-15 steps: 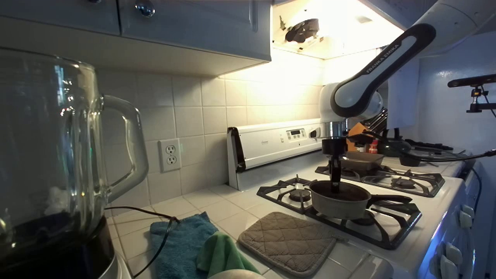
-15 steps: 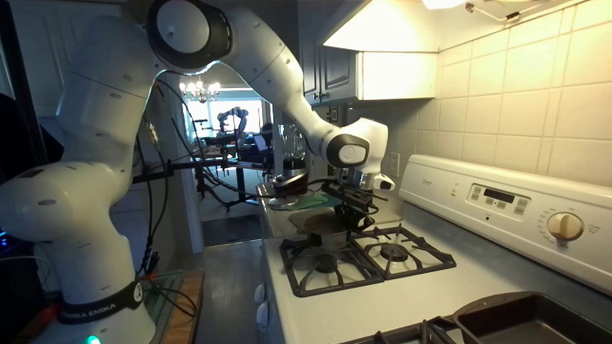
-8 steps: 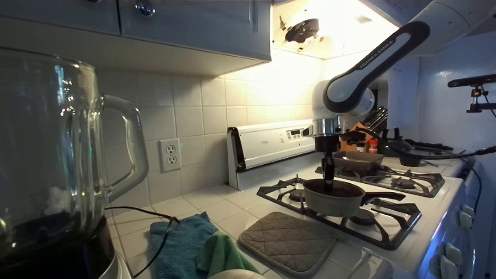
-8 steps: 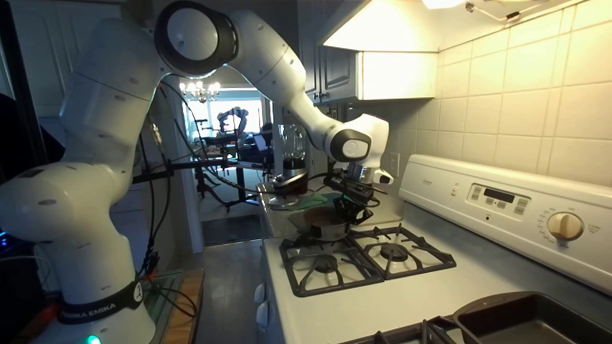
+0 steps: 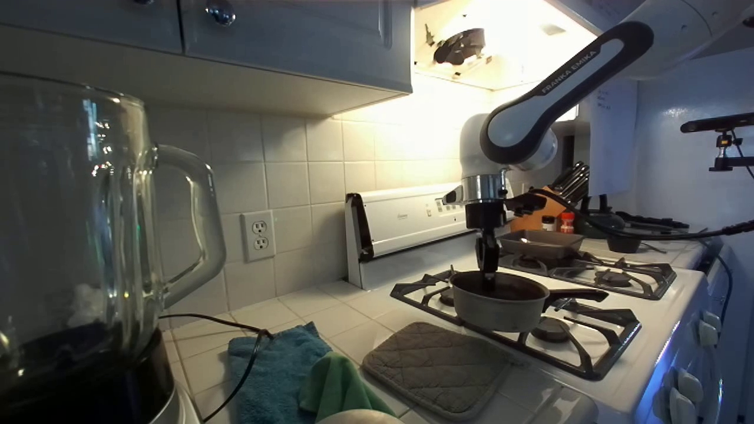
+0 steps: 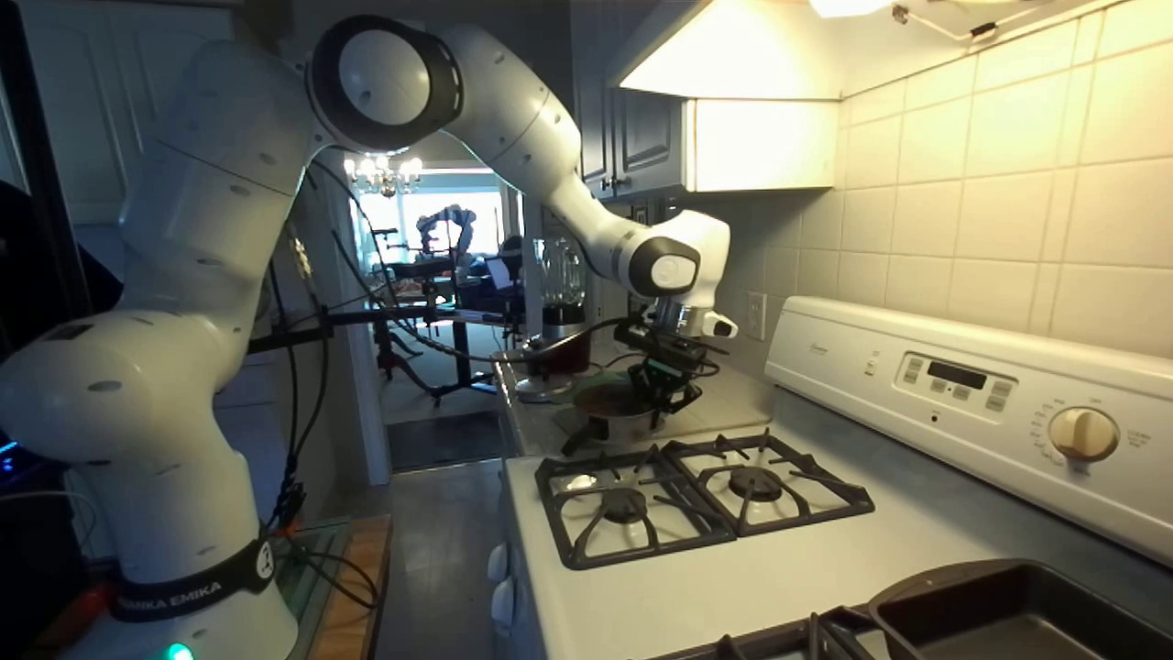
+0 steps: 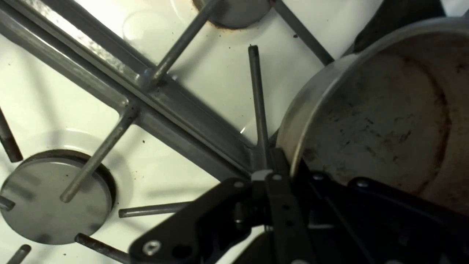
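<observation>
A grey saucepan (image 5: 498,312) with a dark handle (image 5: 577,294) is at the stove grate's edge closest to the counter. My gripper (image 5: 489,277) is shut on its wall, pointing down. In the wrist view, the jaws of my gripper (image 7: 291,163) pinch the near rim, one finger outside and one inside the saucepan (image 7: 384,121). Dark reddish stains mark its inner bottom. In an exterior view the saucepan (image 6: 632,426) appears raised off the grate (image 6: 632,550), although its underside is hidden. My gripper (image 6: 658,401) partly covers its side there.
A quilted grey pot holder (image 5: 439,371) lies on the tiled counter, beside a blue towel (image 5: 277,365) and green cloth (image 5: 336,383). A glass blender (image 5: 188,224) stands closer to the camera. Behind the saucepan are a baking pan (image 5: 545,244) and the stove's back panel (image 5: 406,221).
The arm and saucepan have moved together off the burner toward the counter side, leftward in one exterior view. The burner is more exposed. The grip has stayed shut throughout.
</observation>
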